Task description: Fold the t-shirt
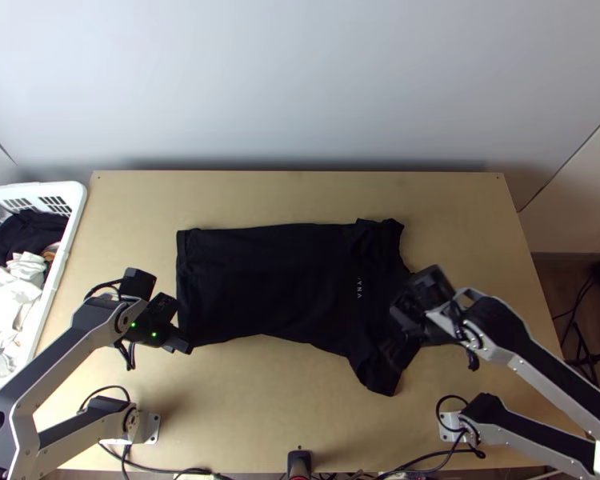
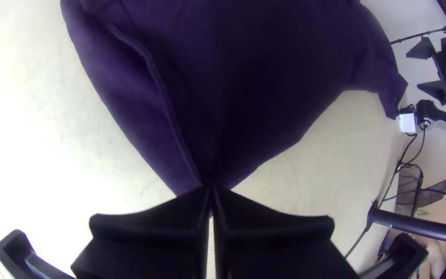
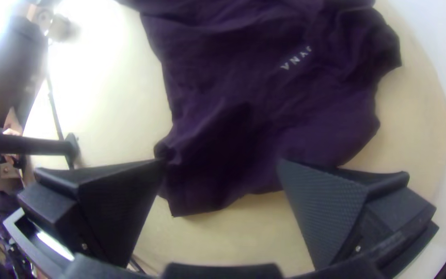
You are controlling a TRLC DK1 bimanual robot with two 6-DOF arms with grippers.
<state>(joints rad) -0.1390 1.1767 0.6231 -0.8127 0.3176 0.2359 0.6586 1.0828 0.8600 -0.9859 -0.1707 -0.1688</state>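
**Partly Hidden, Black T-Shirt (image 1: 260, 280) Lies Pinched at a Hem Corner**

The left gripper (image 1: 186, 346) closes on the near hem corner of the black t-shirt, its two flat fingers (image 2: 150, 227) pressed around the gathered cloth; the very tip of the corner is covered by them. At the other end of the garment, the right gripper (image 1: 391, 330) stands wide open above the near sleeve, its body blurred in the top view and screening part of the sleeve and shoulder. Whether its fingers touch the fabric is hard to tell.

The shirt lies spread across the middle of the light wooden table (image 1: 244, 408), hem toward the left arm's side, sleeves toward the right arm's side, the far sleeve rumpled. Beside the right gripper, pale chest lettering (image 1: 359, 288) shows. A ridge in the cloth runs to the left gripper's fingertips in the left wrist view, but the layers are too dark to separate.

Beside the table, a white basket (image 1: 74, 210) of dark and white laundry (image 1: 14, 300) is cut off by the top view's edge.
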